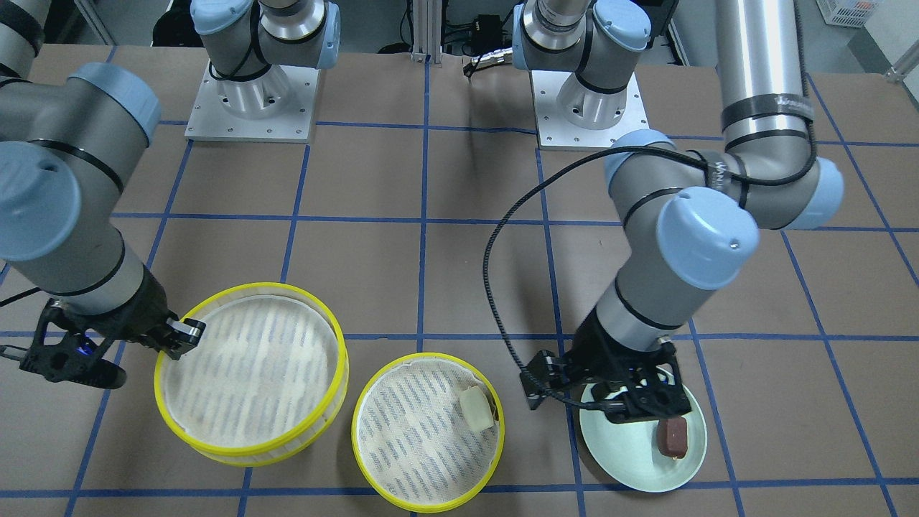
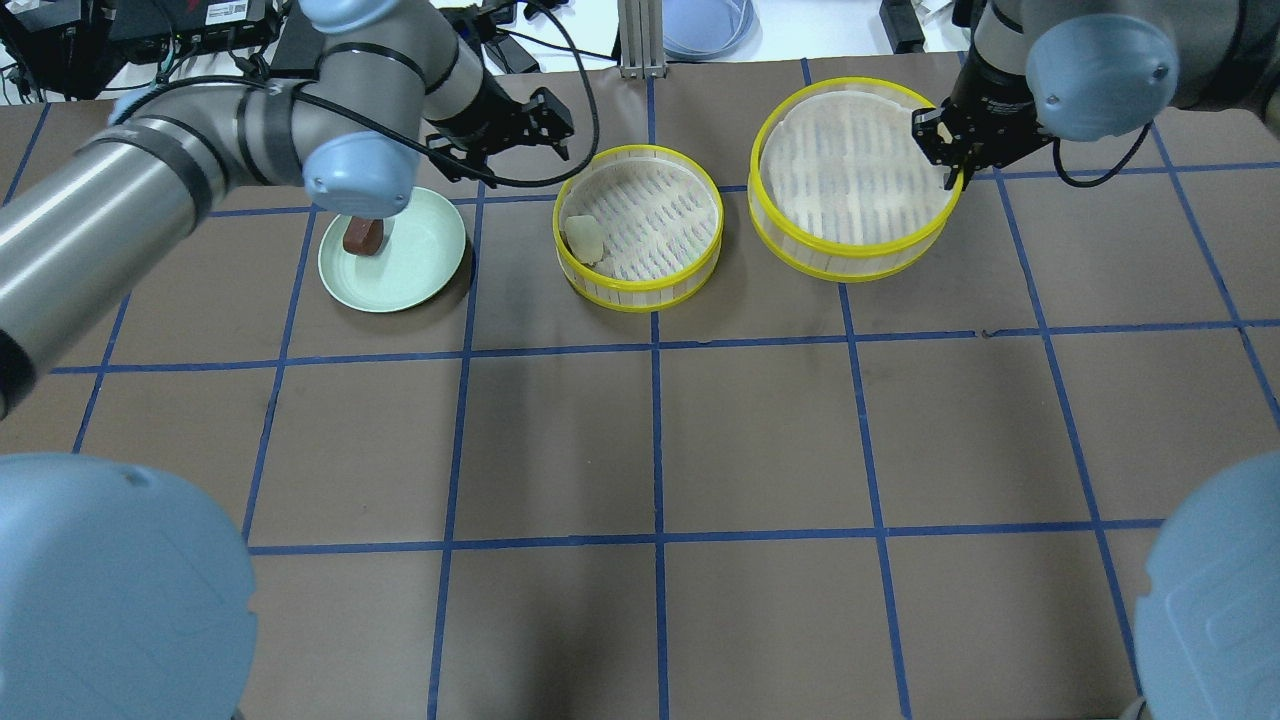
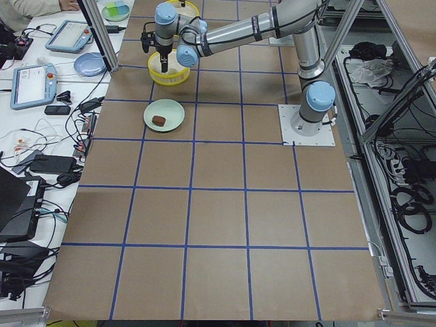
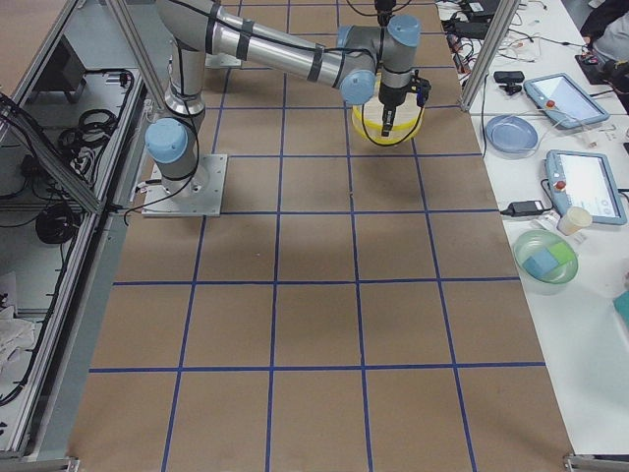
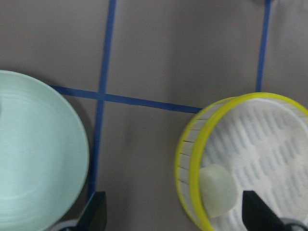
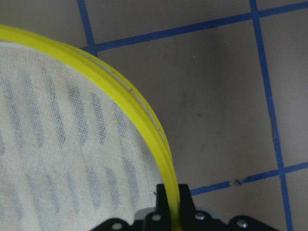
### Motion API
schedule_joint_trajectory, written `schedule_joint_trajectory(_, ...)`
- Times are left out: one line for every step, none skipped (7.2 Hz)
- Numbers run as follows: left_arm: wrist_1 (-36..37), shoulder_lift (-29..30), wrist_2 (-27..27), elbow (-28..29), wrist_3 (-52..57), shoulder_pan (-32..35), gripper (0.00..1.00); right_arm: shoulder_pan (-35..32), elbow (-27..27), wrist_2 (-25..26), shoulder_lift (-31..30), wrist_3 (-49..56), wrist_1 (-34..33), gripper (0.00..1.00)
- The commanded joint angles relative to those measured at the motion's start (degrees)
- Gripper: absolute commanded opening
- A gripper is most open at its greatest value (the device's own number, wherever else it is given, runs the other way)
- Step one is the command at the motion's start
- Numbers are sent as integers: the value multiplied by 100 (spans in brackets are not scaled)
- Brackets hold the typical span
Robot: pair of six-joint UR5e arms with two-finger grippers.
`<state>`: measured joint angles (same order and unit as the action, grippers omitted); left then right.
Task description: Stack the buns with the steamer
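Note:
The cream bun (image 2: 585, 238) lies inside the smaller-looking steamer tier (image 2: 640, 292), by its wall; it also shows in the front view (image 1: 476, 409) and the left wrist view (image 5: 216, 190). The brown bun (image 2: 363, 237) lies on the pale-green plate (image 2: 410, 270). My left gripper (image 2: 500, 135) is open and empty, above the gap between plate and tier. My right gripper (image 2: 945, 150) is shut on the yellow rim of the second steamer tier (image 2: 850, 262), which is empty and looks slightly raised. The right wrist view shows the fingers (image 6: 166, 199) pinching that rim (image 6: 144, 125).
The brown tabletop has a blue tape grid. Both arm bases (image 1: 251, 93) (image 1: 589, 108) stand at the robot's side. The left arm's black cable (image 1: 495, 273) loops over the table. A side bench with tablets and bowls (image 4: 545, 256) runs beyond the steamers.

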<state>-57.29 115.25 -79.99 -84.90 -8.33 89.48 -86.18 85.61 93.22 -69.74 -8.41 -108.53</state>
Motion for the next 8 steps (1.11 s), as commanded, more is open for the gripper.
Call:
schedule_joint_trajectory(-300, 13, -744, -96, 1581, -535, 100, -685, 0, -32, 5, -1104, -71, 0)
schedule_joint_trajectory(-282, 84, -798, -201, 1980, -711, 100, -1055, 0, -32, 66, -1563, -133, 0)
schedule_joint_trajectory(-169, 163, -799, -289, 2462, -930, 100, -1180, 0, -406, 171, -1646, -368, 0)
schedule_joint_trajectory(232, 390, -790, -307, 2815, -1046, 100, -1190, 0, -1219, 328, -1664, -614, 0)
schedule_joint_trajectory(445, 610, -790, -308, 2845, -1047, 100, -1277, 9, -1244, 504, -1621, -652, 0)
schedule_joint_trajectory(656, 804, -808, -308, 2854, -1055, 100, -1339, 0, -1236, 514, -1672, -678, 0)
schedule_joint_trajectory(684, 945, -808, -308, 2845, -1056, 93, -1340, 17, -922, 541, -1603, -670, 0)
schedule_joint_trajectory(728, 1059, -808, -308, 2854, -1064, 83, -1340, 0, -737, 497, -1655, -652, 0)
